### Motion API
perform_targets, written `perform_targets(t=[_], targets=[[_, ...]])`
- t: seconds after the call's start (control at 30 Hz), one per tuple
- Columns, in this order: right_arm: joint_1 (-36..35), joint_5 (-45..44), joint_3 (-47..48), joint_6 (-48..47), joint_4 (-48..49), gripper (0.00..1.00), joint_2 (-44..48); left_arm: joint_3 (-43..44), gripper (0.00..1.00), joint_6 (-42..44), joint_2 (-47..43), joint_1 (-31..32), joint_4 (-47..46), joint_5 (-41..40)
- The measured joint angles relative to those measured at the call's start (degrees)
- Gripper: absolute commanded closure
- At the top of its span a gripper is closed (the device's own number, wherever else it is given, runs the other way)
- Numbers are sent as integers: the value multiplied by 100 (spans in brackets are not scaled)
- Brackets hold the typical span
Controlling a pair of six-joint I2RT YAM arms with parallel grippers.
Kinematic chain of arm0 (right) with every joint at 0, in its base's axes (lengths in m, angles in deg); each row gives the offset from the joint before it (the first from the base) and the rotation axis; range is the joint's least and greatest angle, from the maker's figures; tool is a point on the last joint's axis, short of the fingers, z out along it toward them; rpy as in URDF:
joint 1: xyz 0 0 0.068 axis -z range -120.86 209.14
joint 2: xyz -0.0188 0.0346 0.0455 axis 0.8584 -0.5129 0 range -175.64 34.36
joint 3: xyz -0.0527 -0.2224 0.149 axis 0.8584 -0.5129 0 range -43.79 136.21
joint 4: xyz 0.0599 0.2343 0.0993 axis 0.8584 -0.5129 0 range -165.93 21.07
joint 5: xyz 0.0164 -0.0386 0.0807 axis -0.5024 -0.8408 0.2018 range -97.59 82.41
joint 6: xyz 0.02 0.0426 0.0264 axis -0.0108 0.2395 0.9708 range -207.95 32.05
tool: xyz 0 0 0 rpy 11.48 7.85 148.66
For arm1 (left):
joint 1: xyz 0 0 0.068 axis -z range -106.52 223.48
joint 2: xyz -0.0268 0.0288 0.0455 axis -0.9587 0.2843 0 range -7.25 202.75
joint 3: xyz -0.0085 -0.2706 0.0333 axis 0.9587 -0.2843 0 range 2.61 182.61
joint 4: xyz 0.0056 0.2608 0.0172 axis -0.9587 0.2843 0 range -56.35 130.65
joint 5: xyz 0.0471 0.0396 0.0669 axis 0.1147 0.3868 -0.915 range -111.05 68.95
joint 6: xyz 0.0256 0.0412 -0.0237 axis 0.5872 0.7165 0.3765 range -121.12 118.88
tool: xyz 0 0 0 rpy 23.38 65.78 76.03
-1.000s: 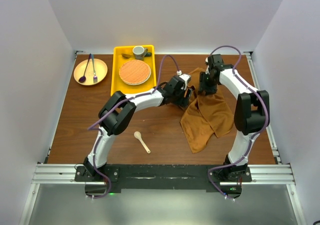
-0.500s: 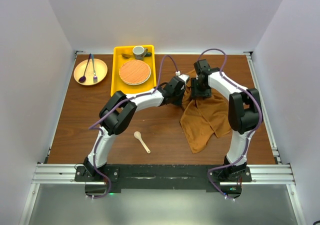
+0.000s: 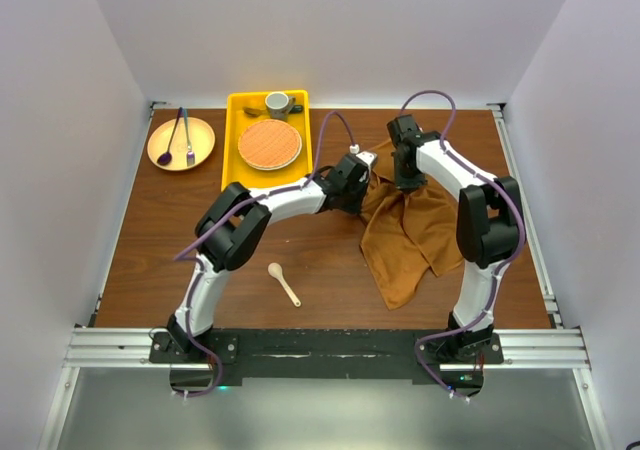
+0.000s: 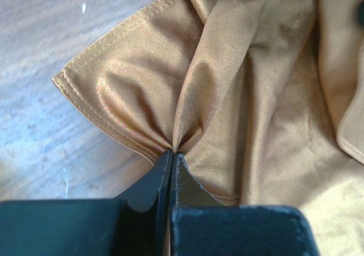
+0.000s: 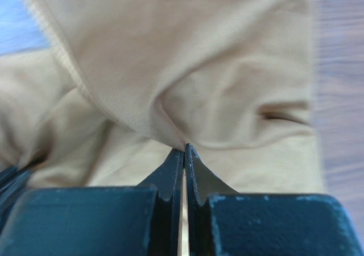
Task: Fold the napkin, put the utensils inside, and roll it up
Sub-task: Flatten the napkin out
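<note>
Now the left gripper [image 4: 172, 153] is closed tight on a hemmed fold of the napkin [image 3: 405, 235]; the right gripper [image 5: 184, 149] pinches another fold.

Wood table [image 3: 170, 240], napkin [image 3: 405, 240], spoon [image 3: 284, 283], tray [image 3: 230, 160], plate [image 3: 201, 133]

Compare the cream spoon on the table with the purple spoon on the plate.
Colour: the cream spoon is pale, the purple spoon purple. Place: the cream spoon lies alone on the table; the purple spoon rests on the plate beside a fork. Pose: the cream spoon's bowl points away from the arm bases, the purple spoon's toward them. Both lie flat, unheld.
</note>
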Motion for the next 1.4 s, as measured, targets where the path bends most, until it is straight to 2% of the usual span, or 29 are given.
perform_targets(t=[0.17,0.3,0.43,0.6,0.67,0.7,0.73,0.77,0.8,0.83,0.87,0.93,1.03,1.13,1.27,1.3,1.33,1.4], targets=[[92,-1064,0,81,-33,100,20,-271,100,-35,-199,0,44,20],[643,-1853,142,44,184,100,22,-662,100,-52,-487,0,111,-33],[1462,-2334,940,-321,645,100,-321,-905,100,-26,-772,0,295,-203],[2068,-2479,2028,-841,1272,99,-1202,-907,100,2,-896,-35,337,-459],[2124,-2361,2728,-901,1067,76,-1773,-868,100,-4,-905,-46,326,-522],[2120,-2186,3189,-909,901,54,-2129,-833,100,-7,-905,-46,345,-577],[2107,-1965,3692,-894,684,43,-2507,-789,100,-9,-905,-46,413,-640],[2085,-1720,4146,-846,481,35,-2828,-748,91,-7,-907,-50,507,-688],[2059,-1519,4439,-804,337,34,-3049,-717,85,-2,-907,-57,590,-723],[2041,-1309,4507,-719,149,31,-3121,-684,65,-2,-907,-66,686,-734],[2002,-1222,4500,-654,-20,30,-3123,-656,57,15,-907,-76,750,-732],[1917,-955,4262,-415,-337,26,-2929,-546,47,42,-907,-87,907,-710],[1768,-785,3591,-68,-723,27,-2273,-348,45,114,-907,-90,975,-586],[1648,-632,2896,221,-992,31,-1421,-103,47,157,-907,-90,990,-442],[1716,-522,1784,461,-960,65,-350,177,49,184,-907,-94,997,-199],[1786,-485,1565,505,-935,82,-188,214,50,181,-907,-98,997,-116],[1908,-442,1307,586,-881,87,-44,240,50,179,-907,-103,999,-20],[2214,-413,916,697,-776,89,50,240,50,179,-922,-118,1038,168]])
